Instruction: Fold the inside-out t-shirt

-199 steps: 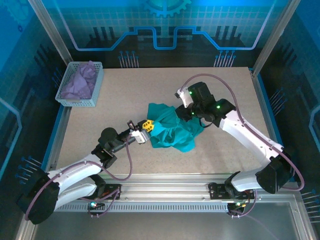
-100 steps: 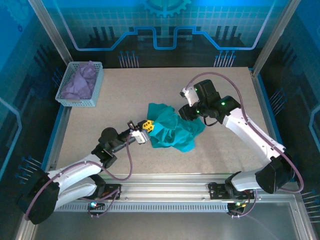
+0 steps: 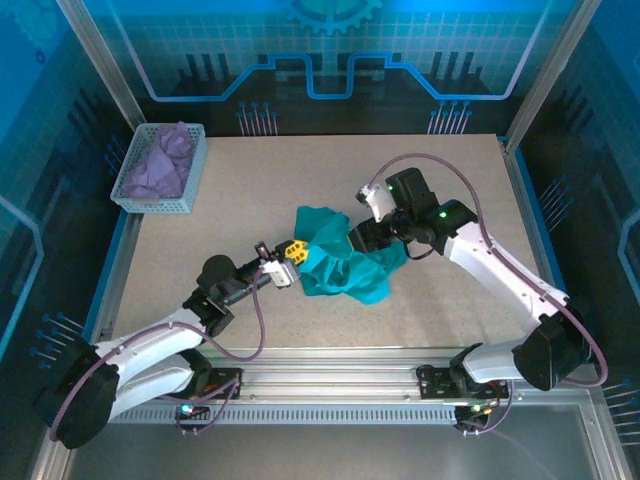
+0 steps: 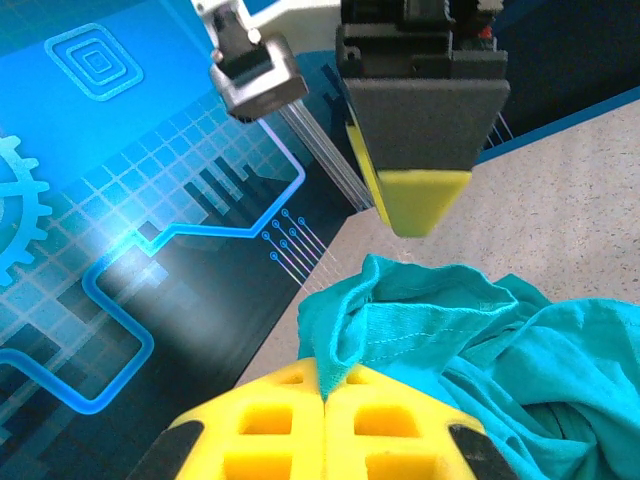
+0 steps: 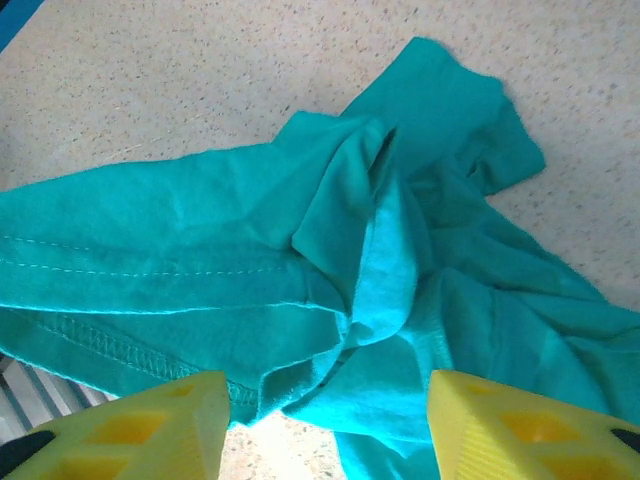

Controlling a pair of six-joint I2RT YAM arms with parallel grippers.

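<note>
While the inside-out t-shirt (image 3: 348,262) lies crumpled in a teal heap near the middle of the table (image 3: 230,190), between the 2 arms, the left gripper (image 3: 296,250) has its yellow pads (image 4: 270,420) pressed together on a stitched edge at the heap's left side, the cloth rising out of the seam between them in the left wrist view. Over the heap's right side the right gripper (image 5: 328,415) hangs with its 2 fingers spread wide and nothing between them, a ridge of bunched folds directly below. A basket (image 3: 135,203) holding a lavender cloth (image 3: 160,160) sits well apart at the far left corner. The shirt is not yet spread flat, so folding proper looks some way off. The danger lies in those stacked folds: should the right gripper close on the ridge, it may catch several layers instead of 1, and a pull against the left's hold would then twist the cloth rather than open it. A narrow pinch on a thin edge could also slip under that tension, dropping the shirt back into a heap.
</note>
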